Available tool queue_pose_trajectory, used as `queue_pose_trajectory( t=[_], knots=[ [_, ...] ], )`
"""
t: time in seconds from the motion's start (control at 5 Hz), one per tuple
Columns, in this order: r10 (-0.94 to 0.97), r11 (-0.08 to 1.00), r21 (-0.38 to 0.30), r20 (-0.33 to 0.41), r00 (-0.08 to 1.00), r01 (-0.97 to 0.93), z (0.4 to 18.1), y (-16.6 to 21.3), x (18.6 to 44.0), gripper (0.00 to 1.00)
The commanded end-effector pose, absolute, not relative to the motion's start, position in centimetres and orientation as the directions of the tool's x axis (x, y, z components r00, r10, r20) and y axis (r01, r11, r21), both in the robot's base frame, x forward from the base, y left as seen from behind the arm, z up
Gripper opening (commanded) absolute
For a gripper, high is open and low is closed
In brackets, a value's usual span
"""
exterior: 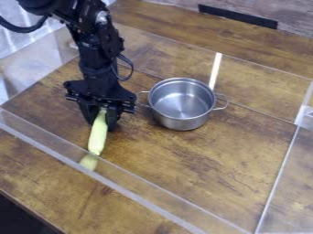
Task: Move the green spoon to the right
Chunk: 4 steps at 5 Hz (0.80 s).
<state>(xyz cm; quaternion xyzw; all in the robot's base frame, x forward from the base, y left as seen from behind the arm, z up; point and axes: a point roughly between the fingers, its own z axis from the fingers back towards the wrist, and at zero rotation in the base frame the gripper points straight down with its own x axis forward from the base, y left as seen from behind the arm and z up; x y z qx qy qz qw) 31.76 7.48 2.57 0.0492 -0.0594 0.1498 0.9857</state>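
The green spoon [97, 135] lies on the wooden table, left of the steel pot [180, 101]. Its yellow-green handle runs from under the gripper down toward the front clear wall, where its lower end blurs into a reflection. My gripper [102, 113] points straight down over the handle's upper end. Its dark fingers are drawn in against that end, shut on the spoon. The spoon's bowl is hidden from me.
A white stick leans behind the pot. Clear plastic walls fence the work area, one along the front [123, 187] and one on the right [284, 174]. Bare wooden table lies to the right of the pot.
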Motion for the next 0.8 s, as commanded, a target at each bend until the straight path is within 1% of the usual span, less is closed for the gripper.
queue_pose_trajectory(
  t=[0.0,0.2,0.6],
  knots=[
    [0.292,0.947,0.078,0.190,0.937,-0.310,5.0,7.7,31.7,0.00],
    [0.323,0.937,0.076,0.186,0.928,-0.342,4.8,7.9,31.1,0.00],
    [0.242,0.964,0.072,0.179,0.954,-0.258,4.6,8.9,32.4,0.00]
  ],
)
